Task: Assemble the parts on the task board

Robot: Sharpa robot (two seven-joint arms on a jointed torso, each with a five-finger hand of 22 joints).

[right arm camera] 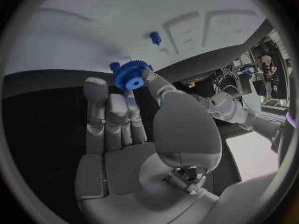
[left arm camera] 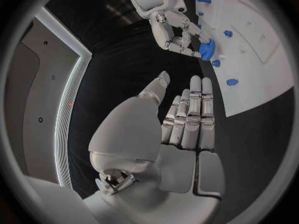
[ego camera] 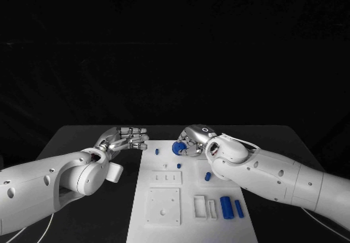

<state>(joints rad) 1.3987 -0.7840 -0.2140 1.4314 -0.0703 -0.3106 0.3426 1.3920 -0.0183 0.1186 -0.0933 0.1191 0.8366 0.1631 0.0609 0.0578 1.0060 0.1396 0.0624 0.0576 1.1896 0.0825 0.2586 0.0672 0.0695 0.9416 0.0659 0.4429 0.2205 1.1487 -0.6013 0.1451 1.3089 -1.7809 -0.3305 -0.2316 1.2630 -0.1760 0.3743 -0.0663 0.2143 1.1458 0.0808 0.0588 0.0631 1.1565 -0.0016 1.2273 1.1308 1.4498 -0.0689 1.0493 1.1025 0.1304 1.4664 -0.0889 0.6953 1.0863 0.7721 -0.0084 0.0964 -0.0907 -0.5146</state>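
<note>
Over the board's (ego camera: 191, 202) far end I see my right robot hand (ego camera: 192, 143) pinching a blue gear (ego camera: 178, 148), left robot hand (ego camera: 125, 138) released alongside, several parts (ego camera: 232, 207) apparently still loose.

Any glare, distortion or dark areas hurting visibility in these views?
Head view: background black, task board evenly lit, no glare. Left wrist view: fisheye bends the board's edges. Right wrist view: blue gear in the right hand is sharp; the circle's rim is blurred.
</note>
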